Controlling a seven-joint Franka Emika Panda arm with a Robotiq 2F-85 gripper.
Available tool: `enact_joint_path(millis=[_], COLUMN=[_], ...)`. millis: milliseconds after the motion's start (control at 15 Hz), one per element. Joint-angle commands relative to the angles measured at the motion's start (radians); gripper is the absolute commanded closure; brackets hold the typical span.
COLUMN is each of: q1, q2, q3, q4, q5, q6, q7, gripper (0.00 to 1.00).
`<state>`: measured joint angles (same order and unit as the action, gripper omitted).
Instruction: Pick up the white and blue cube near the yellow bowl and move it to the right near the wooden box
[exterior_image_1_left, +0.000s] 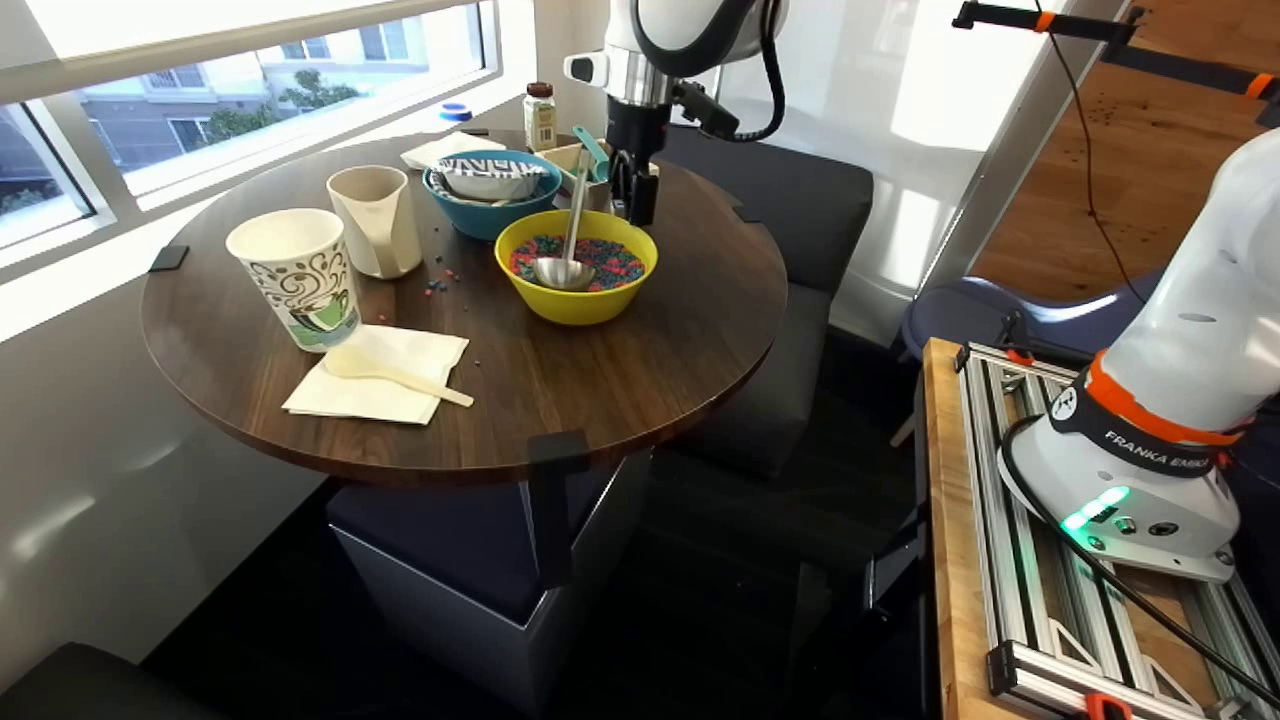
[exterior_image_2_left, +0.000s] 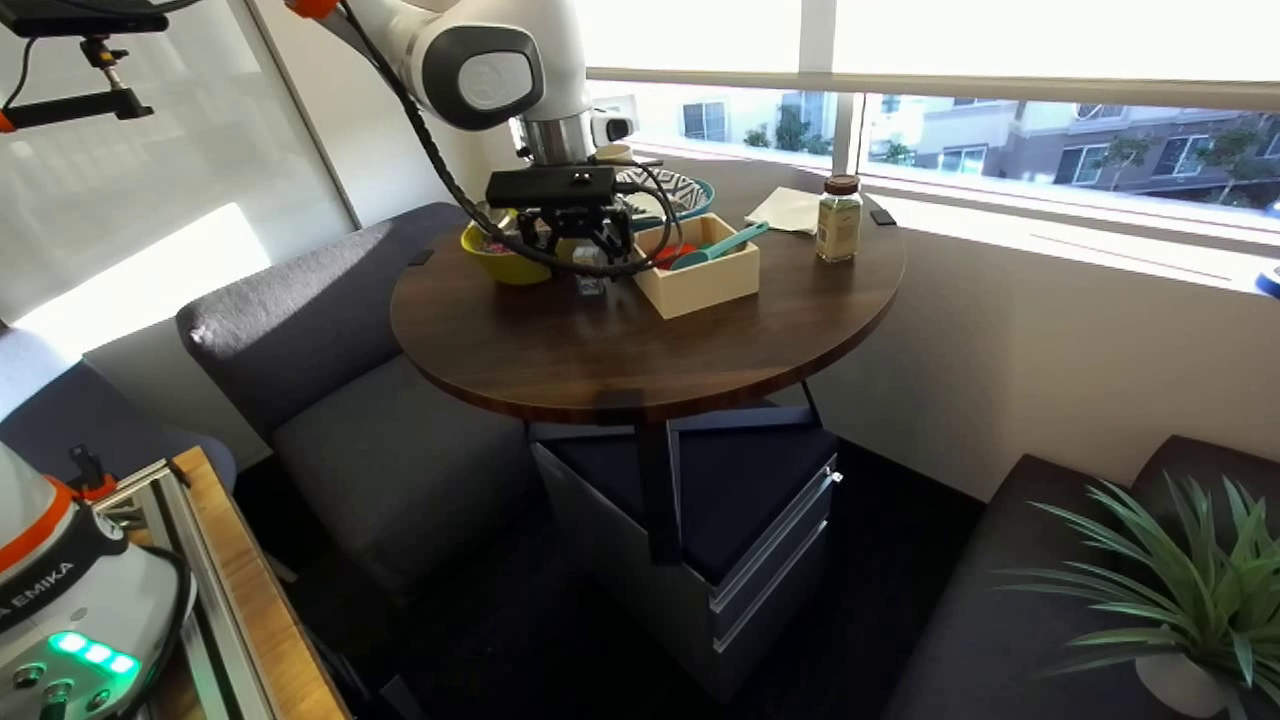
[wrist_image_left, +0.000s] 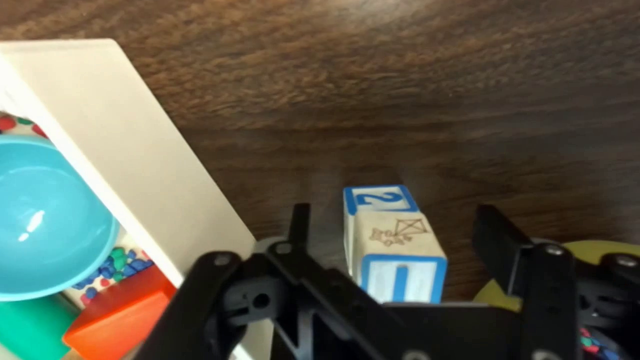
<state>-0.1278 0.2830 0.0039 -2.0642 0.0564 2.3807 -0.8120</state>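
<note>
Pincer (wrist_image_left: 394, 207) spread wide, straddling the white and blue cube (wrist_image_left: 392, 237), gap visible on both sides of it. Cube is on the worktop (exterior_image_1_left: 620, 380), between the yellow bowl (exterior_image_1_left: 572, 308) and the wooden box (exterior_image_2_left: 715, 287), near both, strip of worktop between it and the box wall. Wrist view: blue-framed 2, brown kite sketch, blue-framed bar; can't tell if one block or two stacked. Yellow bowl has red, blue and green bits (exterior_image_1_left: 618, 262) plus a metal ladle (exterior_image_1_left: 565, 273), handle up past the rim. Box has a teal scoop (exterior_image_2_left: 725, 246), handle over the rim, a red-orange piece (wrist_image_left: 120, 320), a green piece (wrist_image_left: 30, 325) and more bits (wrist_image_left: 107, 270). In an exterior view: patterned bowl (exterior_image_1_left: 490, 183) nested in a teal bowl (exterior_image_1_left: 485, 220) behind the yellow one; cream pitcher (exterior_image_1_left: 395, 225) just beside a paper cup (exterior_image_1_left: 305, 280); pale spoon (exterior_image_1_left: 400, 377) lying across napkins (exterior_image_1_left: 350, 397); loose bits (exterior_image_1_left: 435, 287) near the pitcher. Brown-capped jar (exterior_image_2_left: 838, 222) upright, near the box, apart from it.
</note>
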Motion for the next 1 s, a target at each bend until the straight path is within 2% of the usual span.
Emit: enact_joint_path(millis=[0,267,400,733,933], q1=[-0.017,-0.016,-0.015,-0.012,-0.01], q2=[0.021,0.013,0.013,-0.016,-0.07], q3=[0.02,0.019,0.014,-0.006,-0.038], q4=[0.011,0.016,0.014,0.014,0.023], q5=[0.04,0.045,0.031,0.002,-0.041], q6=[0.025,0.03,0.021,-0.049,-0.215], q7=[-0.042,-0.046,-0.038,0.017,0.095], gripper=[0.49,0.81,0.91,0.91,0.91])
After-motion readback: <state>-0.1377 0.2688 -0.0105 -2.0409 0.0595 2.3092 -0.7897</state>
